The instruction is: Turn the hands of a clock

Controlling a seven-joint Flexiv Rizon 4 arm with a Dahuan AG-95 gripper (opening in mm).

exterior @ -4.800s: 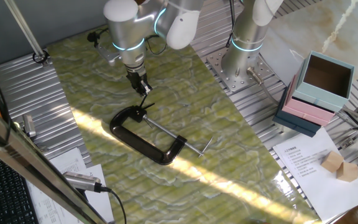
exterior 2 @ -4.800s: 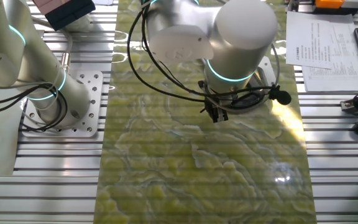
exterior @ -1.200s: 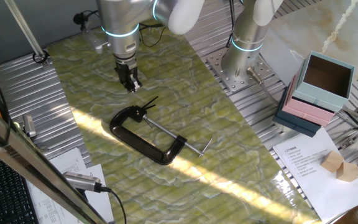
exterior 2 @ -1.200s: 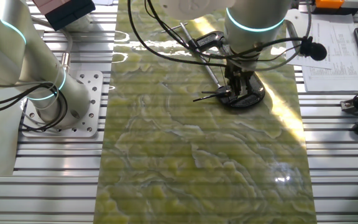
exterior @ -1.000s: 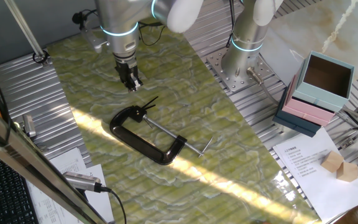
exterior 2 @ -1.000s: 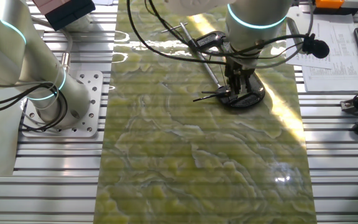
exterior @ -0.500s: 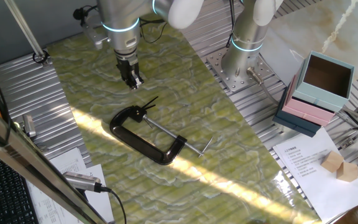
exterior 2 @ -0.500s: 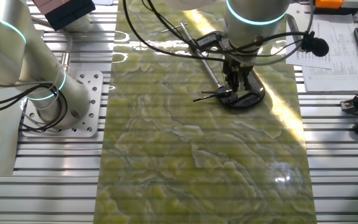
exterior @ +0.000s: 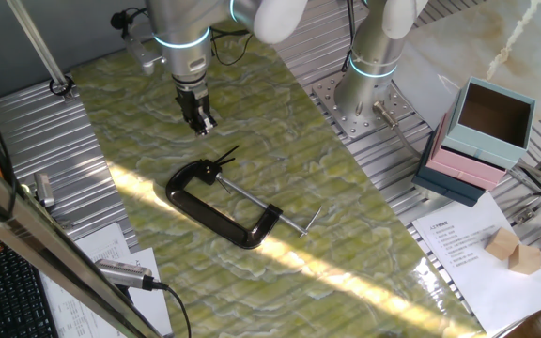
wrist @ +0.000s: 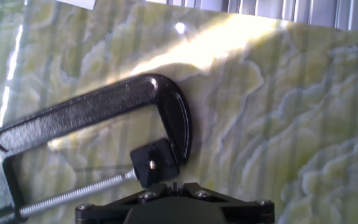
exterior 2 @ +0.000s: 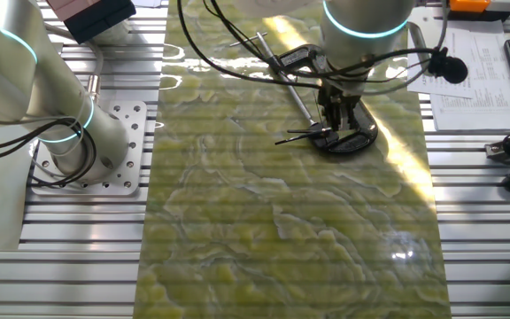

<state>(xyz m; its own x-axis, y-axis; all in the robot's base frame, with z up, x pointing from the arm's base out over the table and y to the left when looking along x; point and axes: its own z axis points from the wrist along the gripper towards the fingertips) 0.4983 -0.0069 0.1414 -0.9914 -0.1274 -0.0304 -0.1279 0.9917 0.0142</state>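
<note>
Hands (exterior: 222, 157) sit mid-desk at the clamp (exterior: 222, 205) jaw end nearest the gripper (exterior: 201, 126), which hovers clear of them toward the far edge, fingers pressed nearly together. You want to drop straight down beside one tip, then sweep around the pivot.

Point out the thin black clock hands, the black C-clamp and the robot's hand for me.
Thin black clock hands (exterior: 222, 156): one fixed view, on the upper strip.
Black C-clamp (exterior: 200, 205): one fixed view, on the curved frame.
Robot's hand (exterior: 201, 128): one fixed view, between the fingertips.
</note>
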